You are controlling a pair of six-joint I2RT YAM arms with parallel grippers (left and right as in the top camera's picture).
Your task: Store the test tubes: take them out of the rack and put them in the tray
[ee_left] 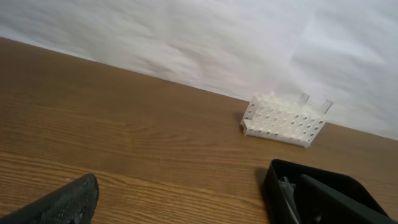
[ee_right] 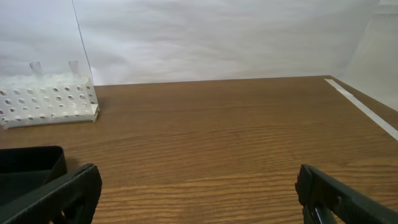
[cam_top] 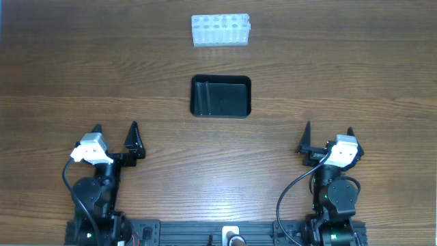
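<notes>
White rack (cam_top: pixel 220 31) kept the test tubes (ee_right: pixel 73 66) upright near the bench's (cam_top: pixel 68 68) far edge, black tray (cam_top: pixel 220 96) close by, for short carries I guess; left gripper (cam_top: pixel 115 132) and right gripper (cam_top: pixel 328 137) both gaped, empty.

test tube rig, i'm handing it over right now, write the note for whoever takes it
Left hand: open, empty, near its own base.
Right hand: open, empty, near its own base.
Rack: white, at the far middle of the table; two test tubes stick up at one end.
Tray: black, between the rack and the arms, apart from the rack. Something pale lies along one wall; cannot tell what.
Done: nothing I can confirm as stored.
Left: move the two test tubes from the rack into the tray.
</notes>
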